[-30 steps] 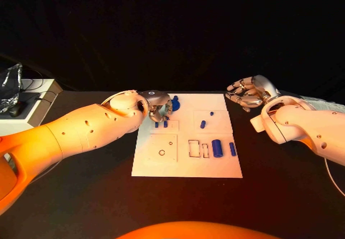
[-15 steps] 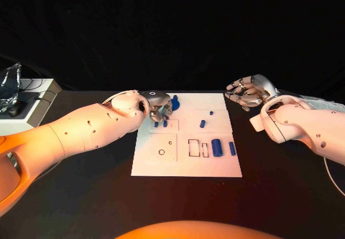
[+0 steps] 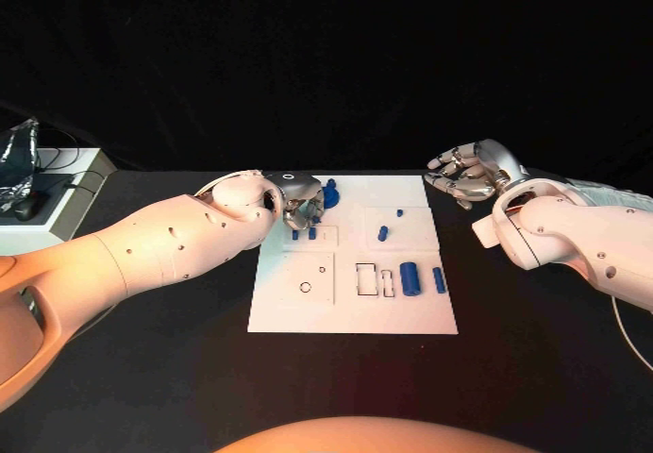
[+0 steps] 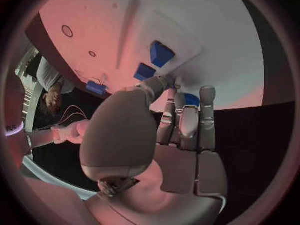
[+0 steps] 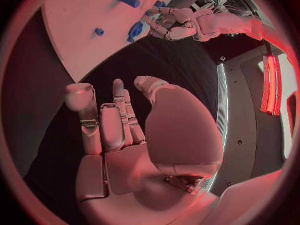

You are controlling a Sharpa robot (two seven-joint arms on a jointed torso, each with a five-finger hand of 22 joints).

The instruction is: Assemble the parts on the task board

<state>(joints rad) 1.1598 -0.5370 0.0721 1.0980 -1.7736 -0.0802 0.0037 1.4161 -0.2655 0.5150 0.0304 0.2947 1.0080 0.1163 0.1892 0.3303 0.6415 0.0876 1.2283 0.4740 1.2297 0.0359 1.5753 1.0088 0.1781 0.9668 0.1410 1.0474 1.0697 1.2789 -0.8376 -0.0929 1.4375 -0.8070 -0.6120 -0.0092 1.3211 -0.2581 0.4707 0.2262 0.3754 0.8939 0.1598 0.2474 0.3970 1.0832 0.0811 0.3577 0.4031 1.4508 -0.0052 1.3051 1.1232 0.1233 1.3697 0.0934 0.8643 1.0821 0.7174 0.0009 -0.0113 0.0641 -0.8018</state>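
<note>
The white task board (image 3: pixel 354 316) lies mid-table. My left hand (image 3: pixel 302 204) hovers over its far left corner, where thumb and fingertips (image 4: pixel 180 99) close on a small blue part (image 3: pixel 331 194) that is mostly hidden behind them (image 4: pixel 190 99). Two small blue pegs (image 3: pixel 304 233) stand just nearer than the hand. More blue pieces sit at mid-board (image 3: pixel 384 234) and near the right edge (image 3: pixel 410 280). My right hand (image 3: pixel 470 176) hangs off the board's far right corner, fingers curled in, holding nothing. The right wrist view shows the board (image 5: pixel 75 30) and the left hand (image 5: pixel 170 25).
A white box (image 3: pixel 61 193) with a crinkled foil object (image 3: pixel 19 160) and cables sits at the table's far left. Outlined slots (image 3: pixel 367 280) and a small ring (image 3: pixel 307 288) mark the board's near half. Black table surrounds the board.
My left hand has barely moved. The right hand has barely moved.
</note>
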